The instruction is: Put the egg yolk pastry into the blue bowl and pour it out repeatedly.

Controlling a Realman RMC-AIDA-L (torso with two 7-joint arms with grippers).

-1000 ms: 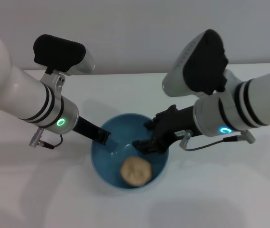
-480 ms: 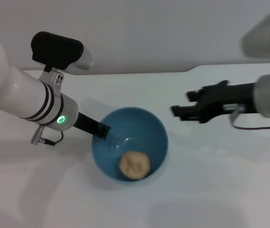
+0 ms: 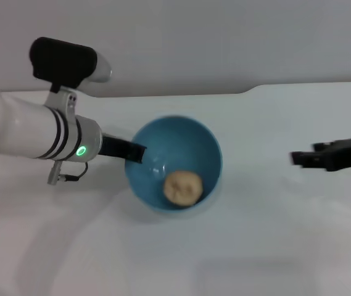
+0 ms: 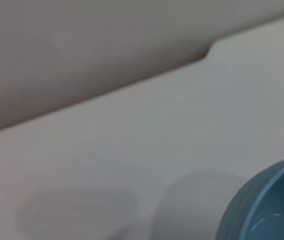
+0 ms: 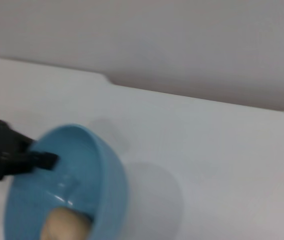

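Note:
The blue bowl (image 3: 181,132) is in the middle of the white table, tilted a little. The egg yolk pastry (image 3: 183,188) lies inside it against the near wall. My left gripper (image 3: 135,153) is shut on the bowl's left rim. My right gripper (image 3: 303,154) is open and empty, far to the right of the bowl near the picture's edge. The right wrist view shows the bowl (image 5: 112,185), the pastry (image 5: 64,225) in it and the left gripper (image 5: 37,159) on its rim. The left wrist view shows a part of the bowl's outer wall (image 4: 266,205), rim and inside.
The white table (image 3: 255,246) runs to a grey wall at the back, with a small step in its far edge (image 3: 249,91). Nothing else stands on it.
My right gripper has drawn back from above the bowl to the far right. My left gripper has shifted the bowl up and slightly right, and the pastry has stayed inside it.

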